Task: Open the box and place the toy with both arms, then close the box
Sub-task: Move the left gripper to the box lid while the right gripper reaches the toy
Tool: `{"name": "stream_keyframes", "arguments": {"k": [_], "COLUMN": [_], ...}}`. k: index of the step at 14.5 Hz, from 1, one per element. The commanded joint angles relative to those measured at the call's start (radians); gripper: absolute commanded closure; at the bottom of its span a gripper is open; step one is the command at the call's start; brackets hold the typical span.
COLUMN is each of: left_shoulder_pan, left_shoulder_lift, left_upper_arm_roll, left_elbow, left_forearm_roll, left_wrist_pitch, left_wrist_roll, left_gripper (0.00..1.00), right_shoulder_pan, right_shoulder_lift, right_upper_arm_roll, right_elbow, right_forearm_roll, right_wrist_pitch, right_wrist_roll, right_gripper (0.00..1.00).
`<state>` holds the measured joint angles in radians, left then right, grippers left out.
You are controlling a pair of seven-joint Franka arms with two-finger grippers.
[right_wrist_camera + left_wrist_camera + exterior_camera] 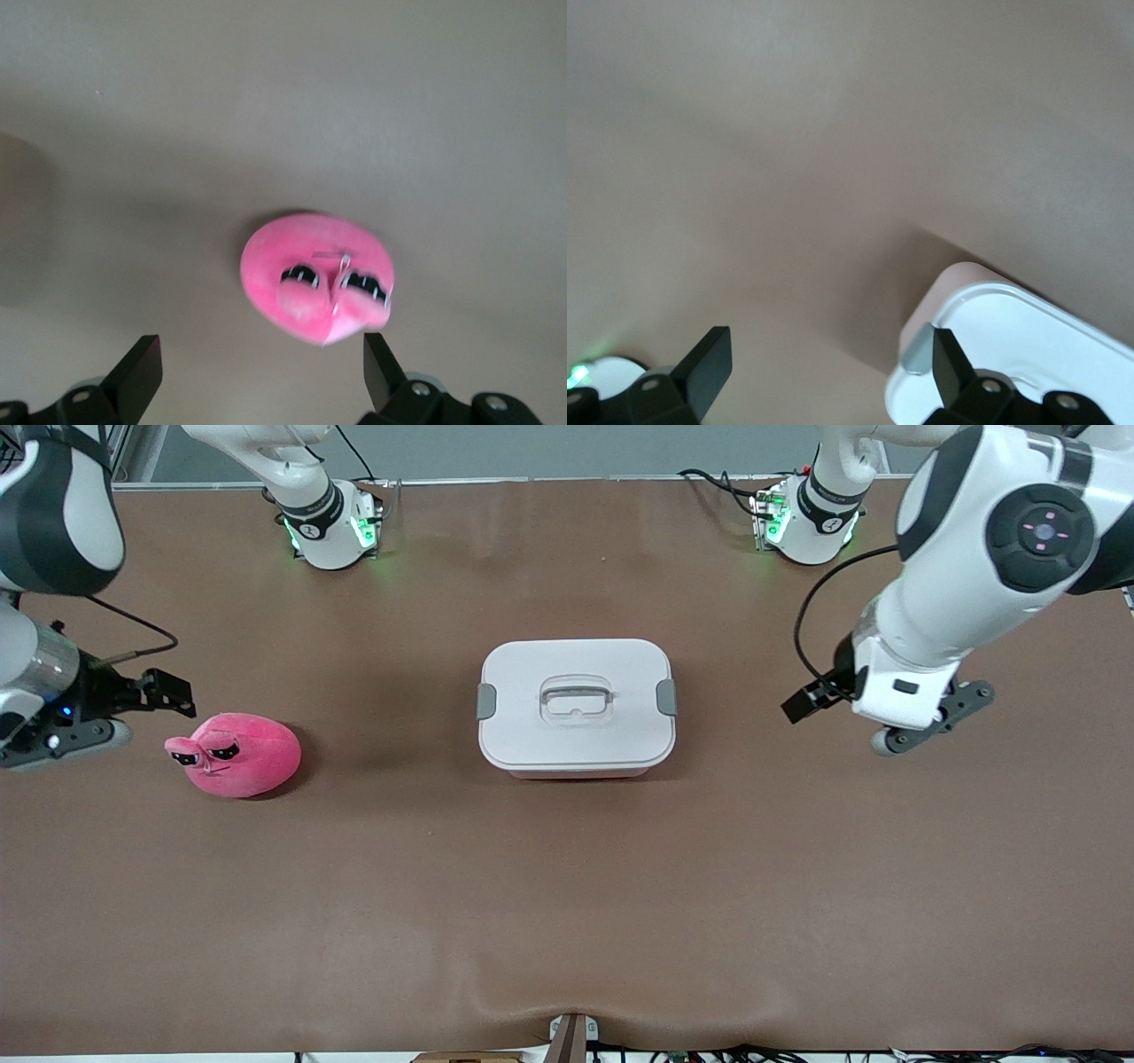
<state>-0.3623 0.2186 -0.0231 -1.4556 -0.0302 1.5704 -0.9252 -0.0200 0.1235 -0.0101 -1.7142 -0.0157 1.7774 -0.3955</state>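
The box (576, 704) stands mid-table, its white lid on, with grey clips at both short sides and a recessed clear handle (576, 696). The pink plush toy (235, 753) lies toward the right arm's end of the table, eyes up. My right gripper (164, 691) hangs open and empty over the table beside the toy. In the right wrist view the toy (314, 274) lies just ahead of the right gripper (260, 354). My left gripper (808, 700) hovers open and empty over the table toward the left arm's end. Its wrist view shows a box corner (1010, 345) beside the left gripper (828, 354).
A brown mat (567, 886) covers the whole table. The right arm's base (332, 522) and the left arm's base (806, 522) stand at the table's edge farthest from the front camera. Cables and a small mount (571, 1036) sit at the nearest edge.
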Motion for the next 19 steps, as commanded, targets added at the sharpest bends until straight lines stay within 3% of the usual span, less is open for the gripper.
{"name": "stream_keyframes", "arguments": {"k": [1,5,7,15,19], "left_shoulder_pan": [-0.043,-0.086,-0.115,-0.201,-0.248], "left_shoulder_lift": [0.019,0.03,0.041,0.082,0.114], "left_upper_arm_roll": [0.009,0.008,0.008,0.005,0.005], "left_elbow": [0.015,0.017,0.015,0.015,0.017], "left_forearm_roll": [0.001,-0.011,-0.008,-0.007,-0.008], "left_wrist_pitch": [0.002,0.02,0.025,0.072,0.115], "left_wrist_roll": [-0.137,-0.285,-0.375,-0.673,-0.863], "left_gripper": [0.0,0.0,0.0,0.0,0.0], "right_shoulder_pan": [-0.006,-0.008,-0.011,-0.037,-0.043], "right_shoulder_lift": [0.025,0.041,0.039,0.021,0.021], "right_upper_arm_roll": [0.006,0.006,0.006,0.009,0.007], "right_elbow": [0.007,-0.042,-0.111,-0.275,-0.301], "right_forearm_roll": [-0.027,-0.027,-0.027,-0.026,-0.038], "right_wrist_pitch": [0.043,0.075,0.144,0.215,0.275], "right_wrist_roll": [-0.176,-0.318,-0.321,-0.345,-0.347], "right_gripper": [0.0,0.0,0.0,0.0,0.0]}}
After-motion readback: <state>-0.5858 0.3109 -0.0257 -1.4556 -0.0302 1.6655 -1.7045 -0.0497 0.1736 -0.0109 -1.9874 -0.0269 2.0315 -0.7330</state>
